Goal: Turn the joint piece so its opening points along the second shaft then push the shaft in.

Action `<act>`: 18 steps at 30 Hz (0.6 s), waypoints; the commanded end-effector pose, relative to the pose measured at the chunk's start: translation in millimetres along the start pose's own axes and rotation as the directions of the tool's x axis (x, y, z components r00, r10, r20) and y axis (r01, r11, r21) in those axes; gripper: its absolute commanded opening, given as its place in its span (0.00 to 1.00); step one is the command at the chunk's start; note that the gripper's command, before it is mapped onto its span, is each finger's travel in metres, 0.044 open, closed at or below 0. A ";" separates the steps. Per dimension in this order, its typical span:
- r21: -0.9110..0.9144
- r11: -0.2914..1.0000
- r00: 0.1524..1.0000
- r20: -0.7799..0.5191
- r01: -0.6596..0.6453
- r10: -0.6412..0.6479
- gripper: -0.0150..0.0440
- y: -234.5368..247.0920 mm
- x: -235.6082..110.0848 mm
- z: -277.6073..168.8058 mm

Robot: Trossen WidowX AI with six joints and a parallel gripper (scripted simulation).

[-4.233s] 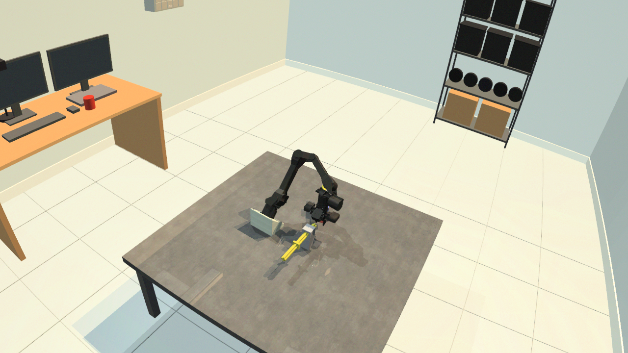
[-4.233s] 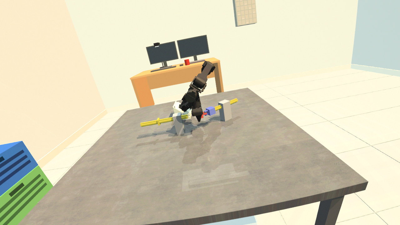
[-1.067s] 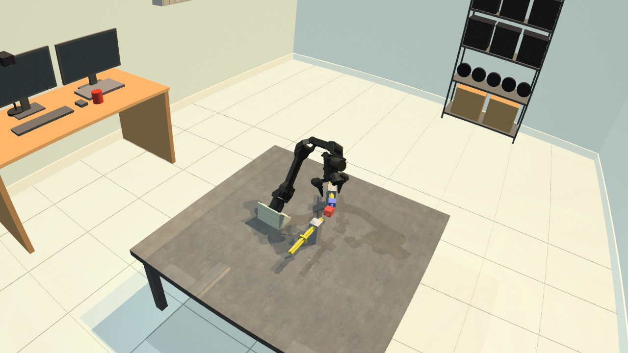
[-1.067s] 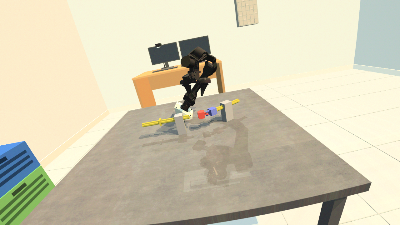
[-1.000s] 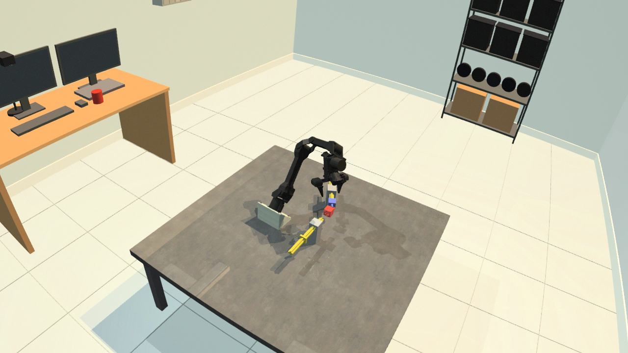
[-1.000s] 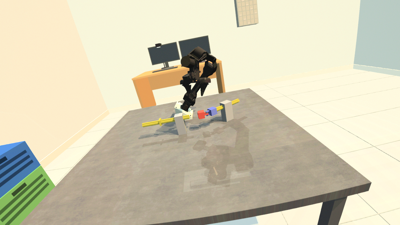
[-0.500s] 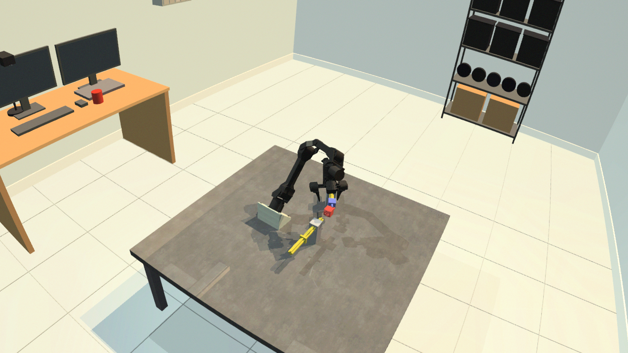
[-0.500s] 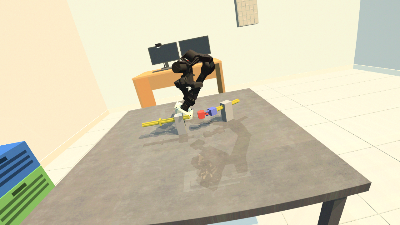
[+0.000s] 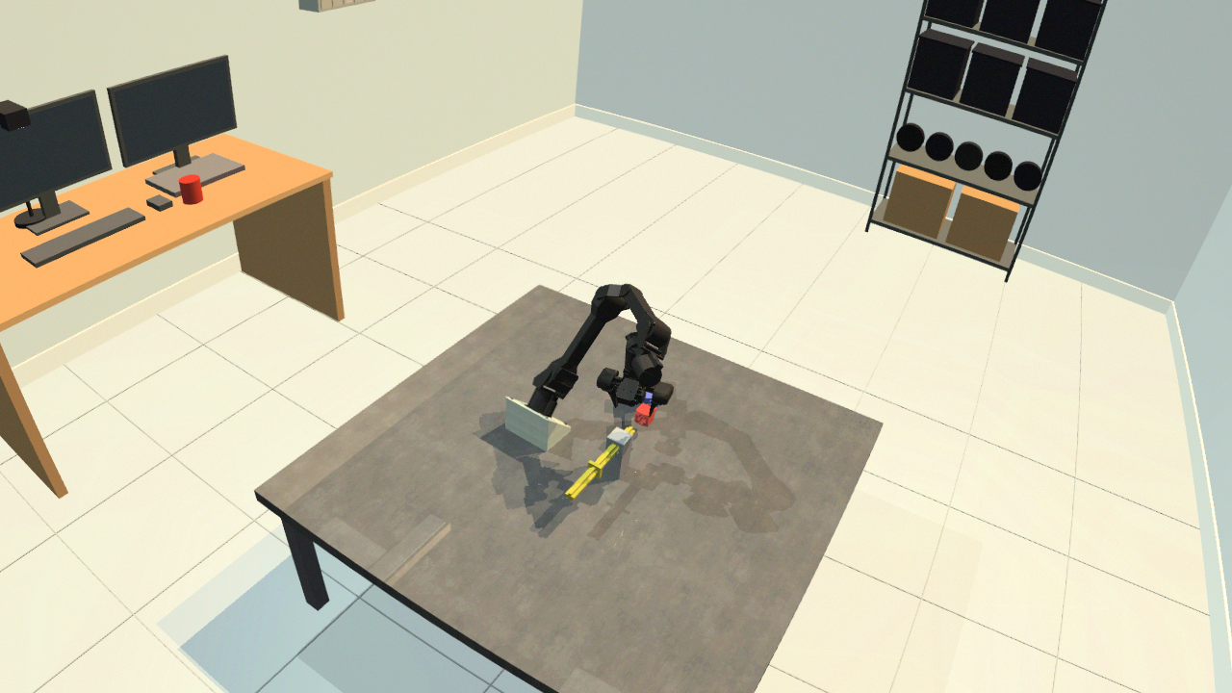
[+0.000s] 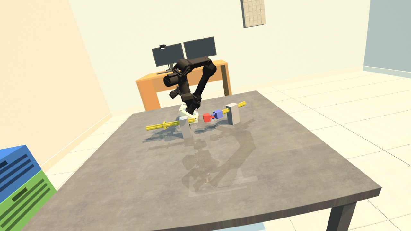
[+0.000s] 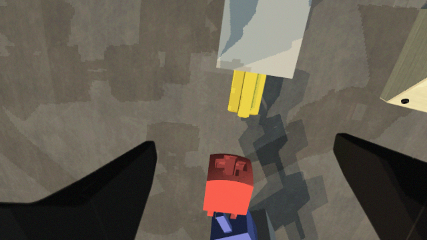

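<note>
The red joint piece [image 9: 644, 415] [image 10: 206, 117] [image 11: 227, 191] hangs on a purple hinge part [image 9: 649, 396] [image 10: 217, 114] [image 11: 233, 230] at the end of the fixed yellow shaft [image 10: 240, 104], which passes through a grey block [image 10: 233, 113]. In the wrist view the joint piece's cross-shaped opening faces the end of the second yellow shaft [image 9: 590, 472] [image 10: 163, 125] [image 11: 247, 95], with a gap between them. That shaft sits in its own grey block [image 9: 620, 437] [image 10: 185, 128] [image 11: 263, 37]. My gripper [image 9: 639, 396] [image 11: 245, 145] is open and empty. It hangs above the joint piece with a finger well clear on each side.
The arm's pale base plate [image 9: 533, 423] [image 11: 408, 77] stands close behind the second block. The sliding shaft carries a small collar [image 9: 594, 468] [image 10: 164, 125] along its free length. A blue and green crate [image 10: 17, 183] stands off the table's corner.
</note>
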State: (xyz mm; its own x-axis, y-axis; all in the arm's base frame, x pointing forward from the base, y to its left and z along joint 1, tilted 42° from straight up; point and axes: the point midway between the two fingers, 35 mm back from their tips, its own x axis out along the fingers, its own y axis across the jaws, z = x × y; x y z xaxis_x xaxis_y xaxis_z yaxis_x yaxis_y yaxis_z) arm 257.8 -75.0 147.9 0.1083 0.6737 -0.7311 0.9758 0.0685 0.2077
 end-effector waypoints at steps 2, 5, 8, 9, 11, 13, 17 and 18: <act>0.140 0.990 0.999 -0.050 0.028 -0.021 1.00 -5.4 9.6 10.6; 0.160 0.987 0.998 -0.057 0.033 -0.024 1.00 -6.2 11.0 12.4; 0.160 0.987 0.998 -0.057 0.033 -0.024 1.00 -6.2 11.0 12.4; 0.160 0.987 0.998 -0.057 0.033 -0.024 1.00 -6.2 11.0 12.4; 0.160 0.987 0.998 -0.057 0.033 -0.024 1.00 -6.2 11.0 12.4; 0.138 0.990 0.998 -0.055 0.031 -0.024 1.00 -5.7 10.4 15.5; 0.005 1.000 0.999 -0.045 0.025 -0.025 1.00 -3.4 7.3 33.9; -0.030 0.999 0.999 -0.042 0.024 -0.025 1.00 -3.0 6.6 38.7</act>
State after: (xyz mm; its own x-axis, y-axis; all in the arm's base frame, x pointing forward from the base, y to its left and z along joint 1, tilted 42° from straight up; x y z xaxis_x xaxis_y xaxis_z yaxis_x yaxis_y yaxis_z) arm 259.8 -89.1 122.8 0.0736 0.7105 -0.6998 0.9851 0.0574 0.1619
